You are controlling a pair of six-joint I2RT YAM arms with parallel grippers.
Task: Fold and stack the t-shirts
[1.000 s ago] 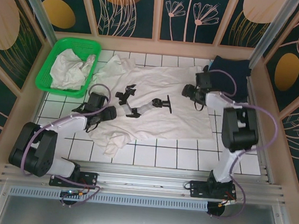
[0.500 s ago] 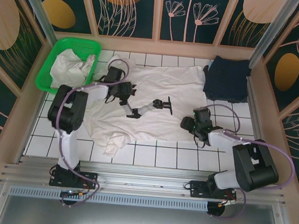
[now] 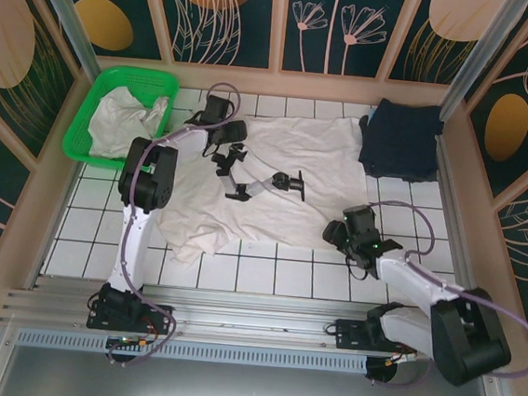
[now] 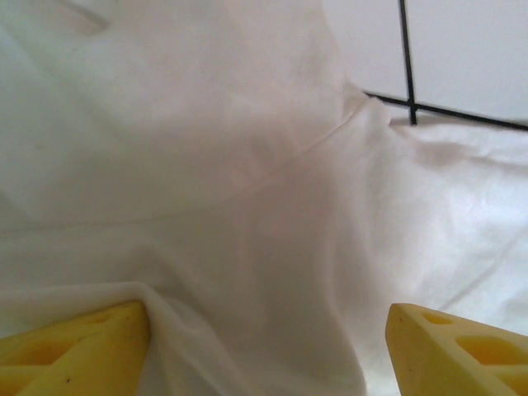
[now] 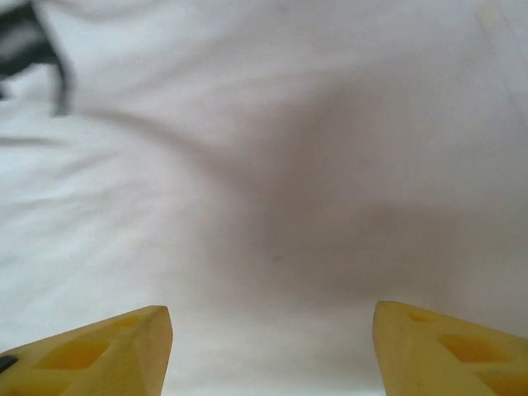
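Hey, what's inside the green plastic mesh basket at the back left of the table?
The green plastic mesh basket holds crumpled off-white cotton fabric, apparently t-shirts, heaped up to its right rim. How many pieces there are, and the basket floor beneath, cannot be seen.

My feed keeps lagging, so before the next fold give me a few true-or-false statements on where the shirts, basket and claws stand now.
1. The navy shirt lies folded at far right. True.
2. The basket is empty. False: a crumpled shirt lies in it.
3. The left claw and right claw are both open over the big shirt. True.
4. The big shirt is already folded. False: it lies spread out and wrinkled.
5. The right claw is at the navy shirt. False: it is over the big shirt's near right corner.
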